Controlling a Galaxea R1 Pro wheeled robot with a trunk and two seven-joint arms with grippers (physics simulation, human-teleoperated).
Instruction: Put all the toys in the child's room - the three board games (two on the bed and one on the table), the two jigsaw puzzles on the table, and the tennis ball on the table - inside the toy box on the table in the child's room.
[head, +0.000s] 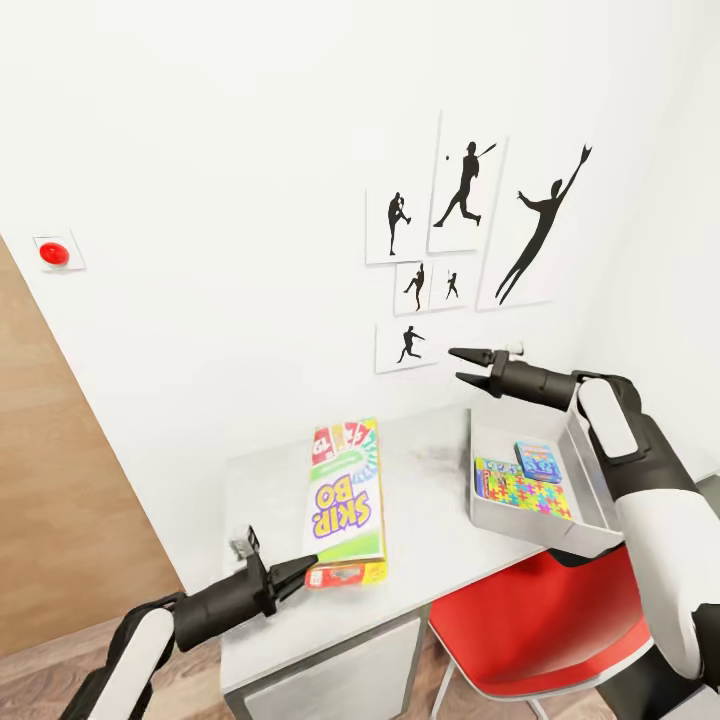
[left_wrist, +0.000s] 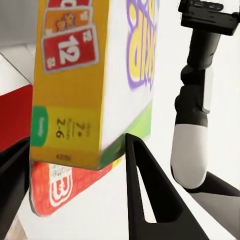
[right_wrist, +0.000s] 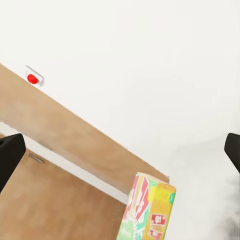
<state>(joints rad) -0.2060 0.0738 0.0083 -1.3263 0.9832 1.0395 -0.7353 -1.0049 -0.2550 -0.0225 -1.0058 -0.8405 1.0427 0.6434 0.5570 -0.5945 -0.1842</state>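
Our left gripper (head: 300, 570) sat spread around the SKIP-BO box (head: 348, 497) end (near desk (head: 430, 540) edge); right gripper (head: 470, 366) hung apart above the toy box (head: 590, 500).

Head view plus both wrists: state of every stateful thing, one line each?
SKIP-BO box: flat on the table, near end between the left gripper's fingers.
Left gripper: fingers around the SKIP-BO box's end.
Right gripper: open, empty, above the toy box.
Toy box: upright, holding a jigsaw puzzle and a small blue box.
Red chair: pushed under the table.
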